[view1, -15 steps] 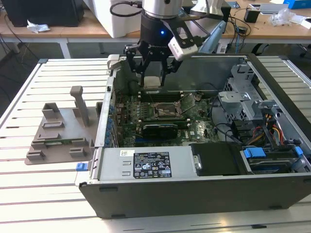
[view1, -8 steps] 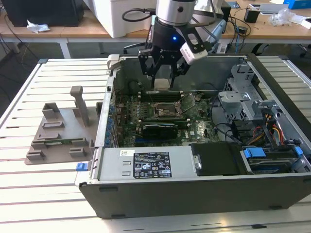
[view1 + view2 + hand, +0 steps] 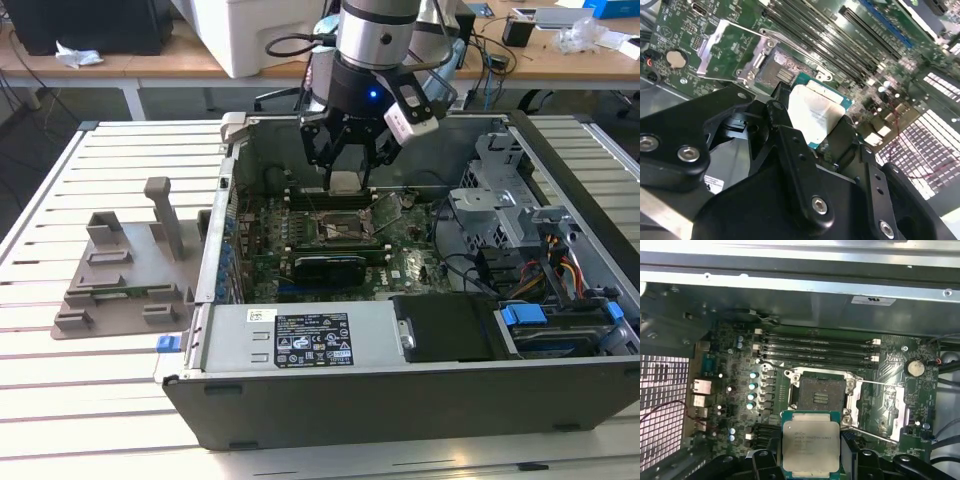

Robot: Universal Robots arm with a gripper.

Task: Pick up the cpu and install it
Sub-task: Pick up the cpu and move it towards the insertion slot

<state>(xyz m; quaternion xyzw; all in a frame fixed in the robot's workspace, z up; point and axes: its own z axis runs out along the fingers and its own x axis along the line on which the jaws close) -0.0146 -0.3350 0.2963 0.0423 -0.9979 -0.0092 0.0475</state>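
My gripper (image 3: 345, 172) hangs inside the open computer case (image 3: 560, 170), shut on the cpu (image 3: 343, 182), a small flat square chip with a silvery top and a thin green edge. The chip lies level between the black fingers (image 3: 765, 460) in the first wrist view, where the cpu (image 3: 811, 442) sits just beside the empty socket (image 3: 821, 392). In the second wrist view the cpu (image 3: 815, 114) is held a little above the motherboard, near the socket (image 3: 776, 70) with its metal load plate (image 3: 730, 47) swung open. In the exterior view the socket (image 3: 345, 228) lies straight below the gripper.
A grey plastic holder (image 3: 125, 280) stands on the slatted table at the exterior view's left. Memory slots (image 3: 815, 347) run beside the socket. A black graphics card (image 3: 330, 266) and the power supply (image 3: 300, 345) sit near the case front. The drive cage and cables (image 3: 520, 230) fill the right.
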